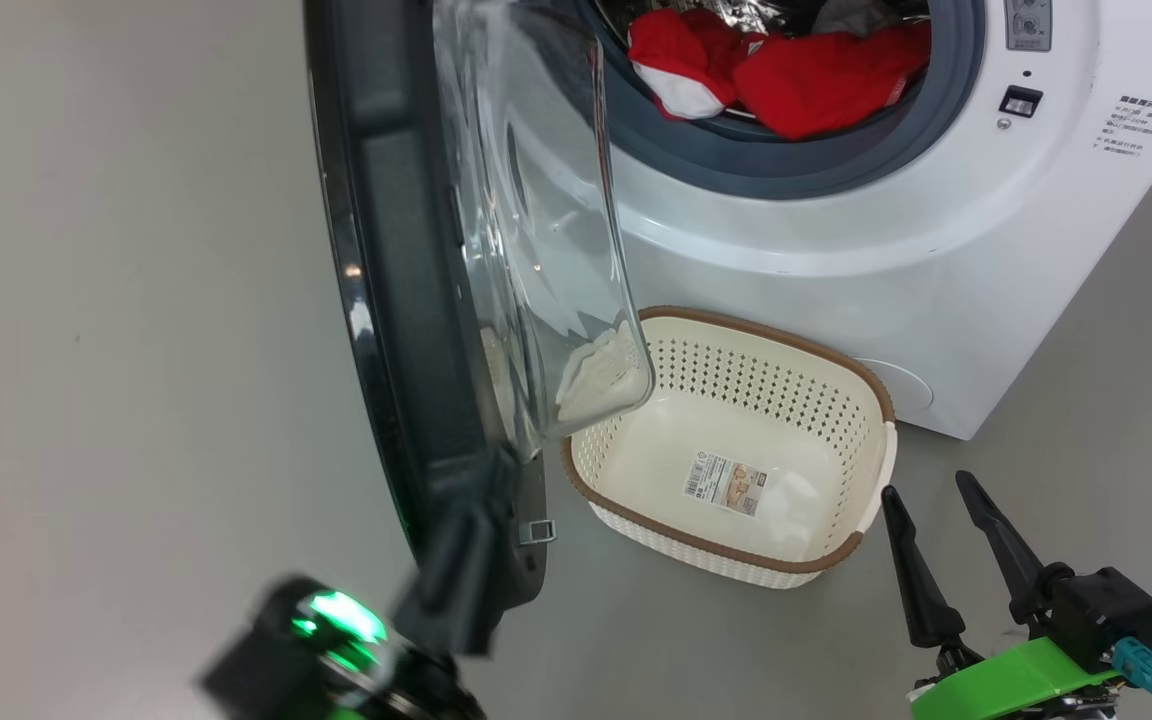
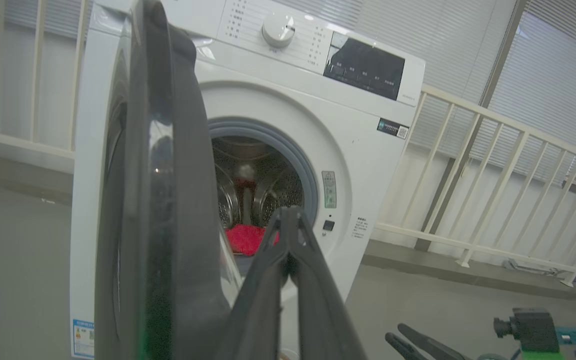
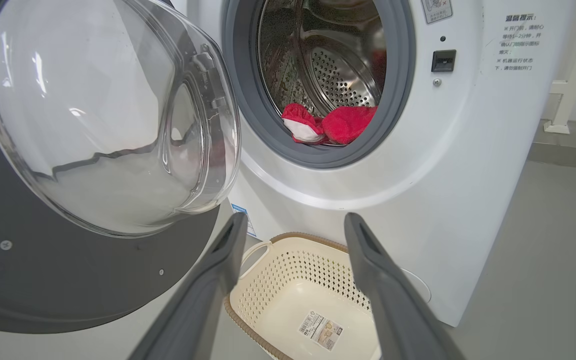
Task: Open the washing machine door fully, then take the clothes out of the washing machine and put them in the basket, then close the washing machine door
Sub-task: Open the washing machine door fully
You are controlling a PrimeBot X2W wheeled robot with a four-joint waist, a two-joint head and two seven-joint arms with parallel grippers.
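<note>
Closest in the head view is the left gripper [image 1: 486,500], blurred, a green light glowing on its body. Its dark fingers lie up against the lower edge of the washing machine door [image 1: 386,300], which stands swung out, nearly edge-on, its glass bowl bulging toward the basket [image 1: 766,385]. The basket sits on the grey floor just in front of the washing machine [image 1: 836,250], a paper label on its bottom. The clothes [image 1: 816,80] lie red in the drum mouth, against the grey rubber ring. At the lower right the right gripper [image 1: 926,490] hovers beside the basket, fingers spread and holding nothing.

In the left wrist view the left gripper [image 2: 288,215] has its fingers pinched together, tips meeting, nothing seen between them. They rise just beside the door [image 2: 158,200], whose black rim stands upright at the left. Beyond, the clothes [image 2: 245,237] show low in the open drum of the washing machine [image 2: 358,150].

In the right wrist view the right gripper [image 3: 295,222] is parted wide, and the basket [image 3: 288,270] shows between its fingers. The door [image 3: 103,125] hangs open at the left, and the clothes [image 3: 338,125] rest on the drum's lip.
</note>
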